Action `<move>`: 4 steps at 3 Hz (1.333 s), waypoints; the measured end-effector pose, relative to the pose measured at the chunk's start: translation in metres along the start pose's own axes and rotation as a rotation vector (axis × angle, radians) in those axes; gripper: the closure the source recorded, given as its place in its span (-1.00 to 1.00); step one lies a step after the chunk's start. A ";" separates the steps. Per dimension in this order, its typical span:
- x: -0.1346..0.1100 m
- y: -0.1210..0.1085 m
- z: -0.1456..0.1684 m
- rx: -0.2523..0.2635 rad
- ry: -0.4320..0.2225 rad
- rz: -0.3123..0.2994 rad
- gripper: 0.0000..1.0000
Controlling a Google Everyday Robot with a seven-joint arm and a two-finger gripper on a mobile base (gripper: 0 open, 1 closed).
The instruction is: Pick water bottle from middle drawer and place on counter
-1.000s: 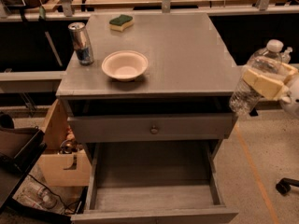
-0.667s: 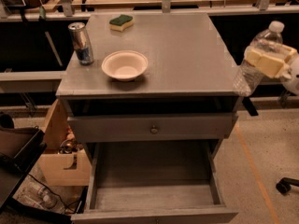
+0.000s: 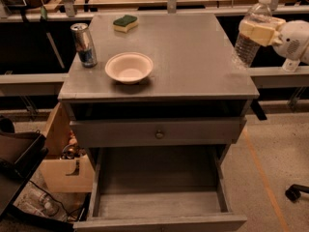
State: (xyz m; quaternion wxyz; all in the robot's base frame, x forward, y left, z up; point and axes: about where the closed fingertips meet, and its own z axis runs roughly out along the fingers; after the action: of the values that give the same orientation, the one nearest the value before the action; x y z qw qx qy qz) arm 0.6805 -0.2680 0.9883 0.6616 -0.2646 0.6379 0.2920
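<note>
My gripper (image 3: 258,31) is at the upper right, beside the right edge of the counter (image 3: 193,52). Its cream fingers are shut on the water bottle (image 3: 251,33), a clear ribbed bottle with a white cap, held upright but slightly tilted, in the air just off the counter's right edge. The open grey drawer (image 3: 159,197) below is pulled out and its floor is bare.
On the counter stand a silver-blue drink can (image 3: 84,44) at the left, a white bowl (image 3: 129,67) near the front middle, and a green-yellow sponge (image 3: 125,22) at the back. A closed drawer front with a round knob (image 3: 159,134) sits above the open drawer. A cardboard box (image 3: 65,163) stands at the lower left.
My gripper has carried the water bottle upward and a little toward the counter; the bottle now sits higher beside the counter's right edge.
</note>
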 end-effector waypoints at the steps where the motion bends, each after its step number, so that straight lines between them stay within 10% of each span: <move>1: -0.016 -0.022 0.042 -0.035 0.013 -0.022 1.00; 4: -0.011 -0.053 0.097 -0.076 0.011 -0.046 1.00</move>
State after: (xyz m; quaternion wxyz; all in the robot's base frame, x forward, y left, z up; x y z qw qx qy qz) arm 0.7857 -0.2353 1.0026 0.6542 -0.3057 0.6238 0.2992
